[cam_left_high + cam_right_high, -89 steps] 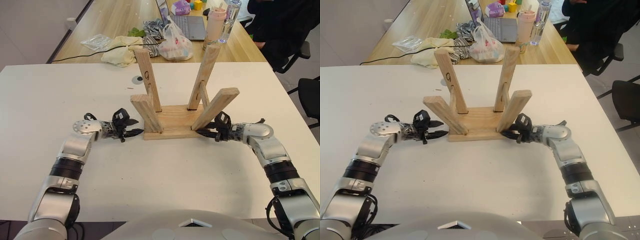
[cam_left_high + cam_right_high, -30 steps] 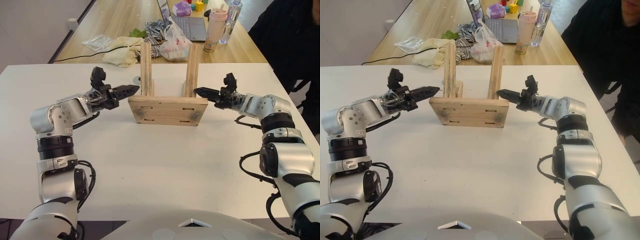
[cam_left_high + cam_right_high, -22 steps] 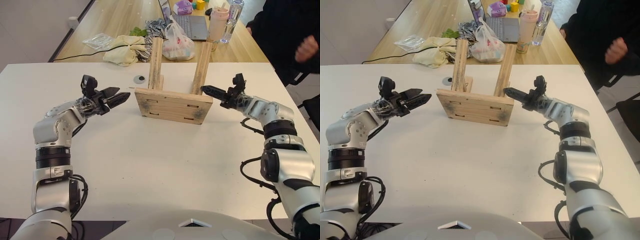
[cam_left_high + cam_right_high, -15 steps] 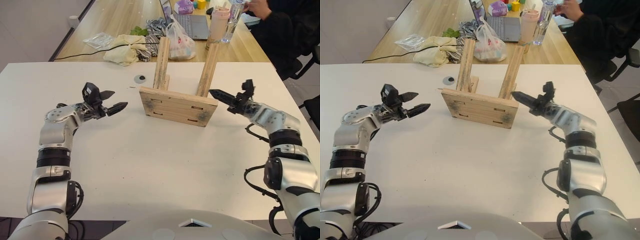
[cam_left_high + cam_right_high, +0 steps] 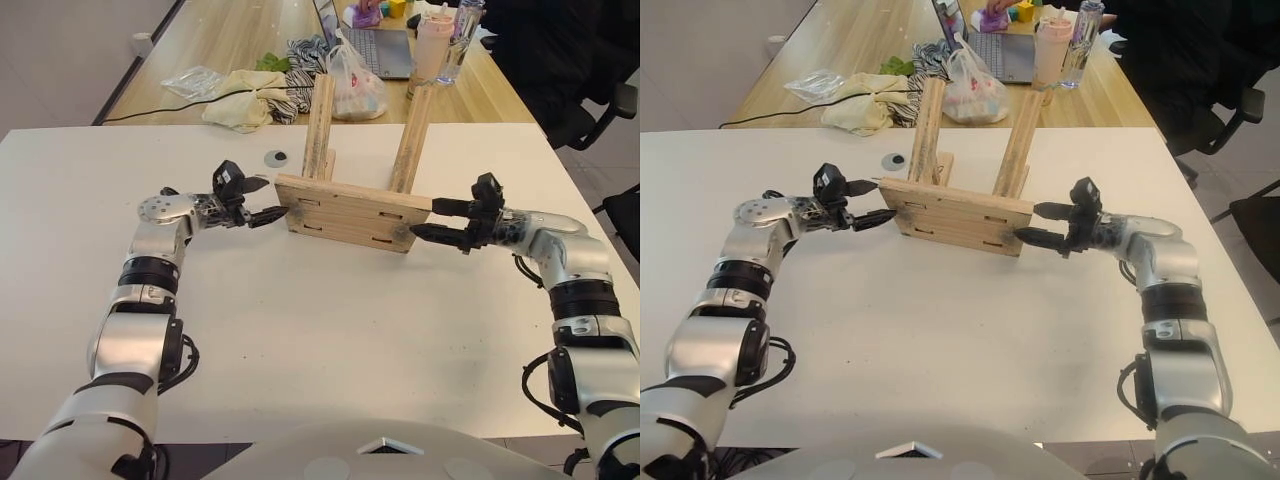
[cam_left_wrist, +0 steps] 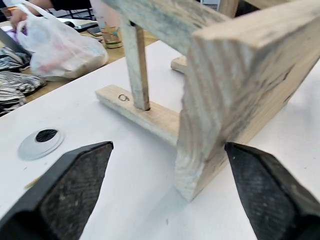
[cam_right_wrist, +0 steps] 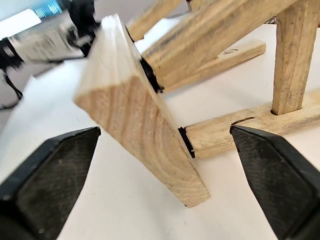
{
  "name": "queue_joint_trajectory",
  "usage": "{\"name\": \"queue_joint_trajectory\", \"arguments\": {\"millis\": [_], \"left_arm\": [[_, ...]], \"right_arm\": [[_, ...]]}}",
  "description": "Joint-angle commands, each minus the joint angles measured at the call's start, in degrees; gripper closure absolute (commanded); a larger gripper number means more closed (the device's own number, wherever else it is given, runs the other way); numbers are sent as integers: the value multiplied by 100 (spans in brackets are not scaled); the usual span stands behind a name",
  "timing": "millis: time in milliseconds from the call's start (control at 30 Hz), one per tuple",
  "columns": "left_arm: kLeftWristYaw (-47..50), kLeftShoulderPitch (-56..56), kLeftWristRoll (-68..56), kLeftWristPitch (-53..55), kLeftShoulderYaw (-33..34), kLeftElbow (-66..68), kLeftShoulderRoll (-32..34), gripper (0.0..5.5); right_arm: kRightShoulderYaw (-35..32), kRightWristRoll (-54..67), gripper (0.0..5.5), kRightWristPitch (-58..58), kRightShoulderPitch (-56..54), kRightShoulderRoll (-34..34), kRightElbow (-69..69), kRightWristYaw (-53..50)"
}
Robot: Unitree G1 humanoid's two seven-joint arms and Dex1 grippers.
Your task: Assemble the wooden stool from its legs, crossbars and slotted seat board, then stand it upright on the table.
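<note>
Two outstretched arms, left pincer, right pincer spread astride seat board

- The stool lies on its side mid-table, seat board on edge towards the robot, legs pointing away.
- The left gripper straddles the board's left end, the right gripper its right end.
- A disc lies behind-left of the stool.
- On the far table sit a bag, cloth and laptop.

White surface, wooden stool resting on its side near the middle, small round grey disc near it.
</note>
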Motion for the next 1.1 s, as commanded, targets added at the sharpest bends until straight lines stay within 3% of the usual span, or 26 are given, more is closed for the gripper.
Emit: {"name": "queue_joint_trajectory", "arguments": {"millis": [33, 233, 500, 600, 733, 833, 900, 1000, 1100], "left_arm": [[-139, -372, 215, -260, -122, 489, -173, 136], [-356, -537, 316, -507, -128, 867, -392, 136], [-933, -203, -153, -76, 166, 657, -778, 249], [-1134, 137, -290, 301, 182, 275, -777, 274], [-1198, 1000, -925, 1816, 239, -1371, -710, 287], [-867, 1867, -2286, 4115, 459, -3599, -477, 294], [-531, 2286, -2981, 5047, 577, -4612, -350, 303], [294, 2729, -4093, 6153, 984, -5712, -306, 325], [907, 3172, -4597, 6606, 1052, -6500, -239, 353]], "right_arm": [[222, -409, 108, -595, -111, 315, 343, -372], [390, -677, 198, -956, -155, 454, 707, -498], [298, -789, 323, -1013, -394, 481, 1371, -534], [75, -517, 330, -539, -517, 549, 1445, -424], [-390, 190, 330, 1009, -631, 557, 1087, -6], [-731, 760, 330, 2432, -594, 448, 421, 266], [-1000, 1105, 330, 3113, -543, 430, -75, 284], [-1201, 1425, 330, 3866, -399, 414, -979, 288], [-1269, 1624, 330, 4394, -233, 366, -1787, 228]]}}
